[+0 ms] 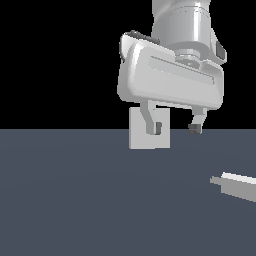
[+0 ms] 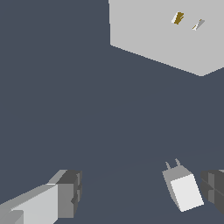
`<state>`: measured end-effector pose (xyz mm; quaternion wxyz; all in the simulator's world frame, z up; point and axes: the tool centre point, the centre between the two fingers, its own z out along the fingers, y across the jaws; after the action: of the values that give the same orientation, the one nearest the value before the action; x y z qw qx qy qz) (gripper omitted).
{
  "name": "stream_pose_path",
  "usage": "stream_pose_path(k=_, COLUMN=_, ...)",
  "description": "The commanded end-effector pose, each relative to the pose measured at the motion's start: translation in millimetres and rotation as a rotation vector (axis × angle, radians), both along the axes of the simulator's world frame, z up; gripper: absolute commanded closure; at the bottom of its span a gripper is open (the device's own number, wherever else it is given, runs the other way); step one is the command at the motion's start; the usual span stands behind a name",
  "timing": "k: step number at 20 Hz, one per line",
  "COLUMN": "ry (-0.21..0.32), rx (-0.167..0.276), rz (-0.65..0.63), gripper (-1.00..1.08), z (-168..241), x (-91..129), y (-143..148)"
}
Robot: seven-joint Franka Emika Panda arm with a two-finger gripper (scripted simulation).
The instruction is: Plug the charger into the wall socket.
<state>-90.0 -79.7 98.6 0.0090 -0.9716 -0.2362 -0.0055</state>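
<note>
My pincer (image 1: 173, 129) hangs wide and empty above the surface (image 1: 75, 200). The charger (image 2: 183, 189) lies flat well short of the socket (image 2: 166, 35), prongs toward it, close by one finger (image 2: 214, 188). I should centre over the charger, descend, then close across its sides squarely.

Light-grey wall socket (image 2: 166, 35) with yellowish holes; white-topped grey charger (image 2: 184, 192); slate-blue floor (image 1: 75, 200).

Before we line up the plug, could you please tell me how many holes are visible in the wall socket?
2. Both sit side by side near the middle of the wall socket: one yellowish hole and a paler one next to it.
</note>
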Motion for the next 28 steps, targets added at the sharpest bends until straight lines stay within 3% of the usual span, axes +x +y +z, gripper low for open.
stream_pose_path(k=1, ry=-0.007, rx=0.002, rz=0.042, gripper=-0.92, z=-4.1, x=-4.1, y=-10.2)
stream_pose_path(k=16, ry=-0.040, rx=0.014, rz=0.263, gripper=-0.92, z=-27.8, x=-15.4, y=-68.2)
stream_pose_path(k=28, ry=-0.051, rx=0.020, rz=0.341, gripper=-0.92, z=-36.5, x=-14.5, y=-88.8)
